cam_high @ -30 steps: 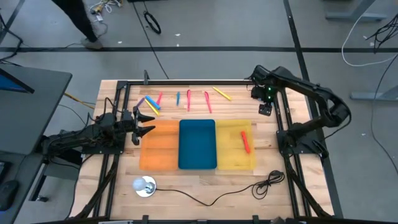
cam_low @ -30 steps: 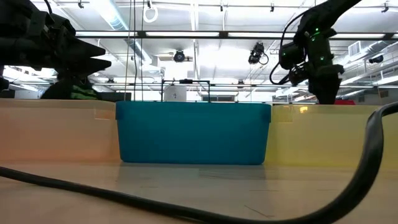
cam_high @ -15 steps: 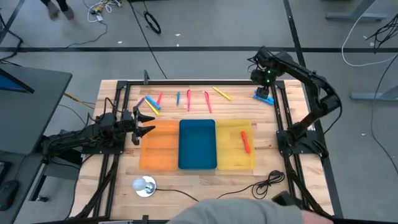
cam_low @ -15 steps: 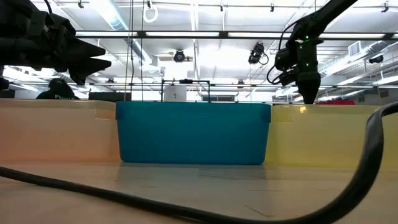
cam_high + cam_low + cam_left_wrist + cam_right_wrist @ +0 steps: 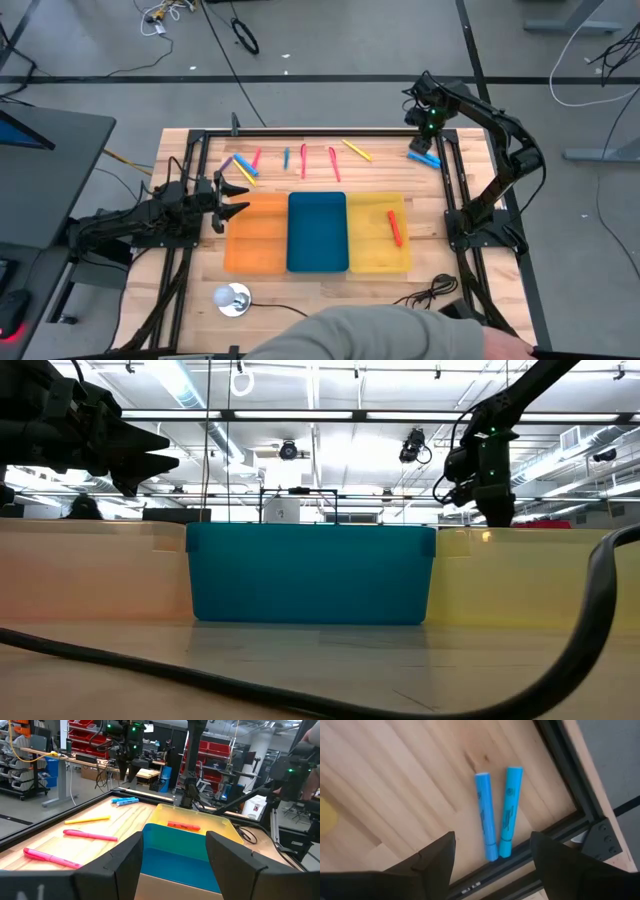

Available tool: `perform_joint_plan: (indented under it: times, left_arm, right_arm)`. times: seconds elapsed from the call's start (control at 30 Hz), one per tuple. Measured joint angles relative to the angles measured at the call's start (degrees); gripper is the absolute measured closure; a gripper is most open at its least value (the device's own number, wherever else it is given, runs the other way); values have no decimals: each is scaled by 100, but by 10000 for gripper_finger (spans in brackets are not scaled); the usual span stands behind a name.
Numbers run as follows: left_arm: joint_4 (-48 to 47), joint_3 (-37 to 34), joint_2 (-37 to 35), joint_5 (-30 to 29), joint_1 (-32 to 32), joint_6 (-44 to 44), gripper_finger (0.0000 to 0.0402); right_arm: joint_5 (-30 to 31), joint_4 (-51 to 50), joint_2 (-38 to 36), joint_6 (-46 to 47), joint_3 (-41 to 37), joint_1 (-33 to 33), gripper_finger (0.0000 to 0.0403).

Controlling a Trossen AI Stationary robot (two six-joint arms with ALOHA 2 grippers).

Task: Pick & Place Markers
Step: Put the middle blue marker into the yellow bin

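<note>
Two blue markers [image 5: 486, 815] [image 5: 509, 810] lie side by side on the wood at the far right corner [image 5: 424, 157], next to the black frame rail. My right gripper [image 5: 495, 865] hangs open above them, pointing down, touching nothing [image 5: 428, 125]. More markers lie flat along the far side: pink [image 5: 303, 160], red-pink [image 5: 334, 163], yellow [image 5: 356, 150], blue [image 5: 286, 157]. A red marker [image 5: 395, 227] lies in the yellow tray [image 5: 372, 258]. My left gripper [image 5: 235, 197] waits open and level at the left of the orange tray [image 5: 257, 232].
The blue tray [image 5: 318, 232] stands between the orange and yellow ones. A black frame rail [image 5: 560, 827] runs close beside the blue markers. A black cable [image 5: 430, 292] and a white round object [image 5: 231, 298] lie near the front edge, where a person's grey sleeve [image 5: 400, 335] shows.
My right gripper has moved toward the table's far edge, uncovering the two blue markers below it, and it has stayed open. A person's grey sleeve has come in over the near edge.
</note>
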Motion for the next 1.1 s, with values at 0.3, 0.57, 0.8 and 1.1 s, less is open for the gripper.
perform_joint_plan:
  times: [0.3,0.57,0.8,1.1]
  left_arm:
    - [0,-1,-1,0,1,-2,179]
    - [0,-2,1,0,-1,-3,179]
    - [0,0,-1,0,1,1,179]
    - [0,0,1,0,-1,-3,179]
  right_arm:
    - [2,482,-4,183,-251,189,144]
    - [29,1246,-4,257,-791,471,144]
    - [401,1363,219,427,-944,543,144]
    - [362,1406,548,385,-944,503,144]
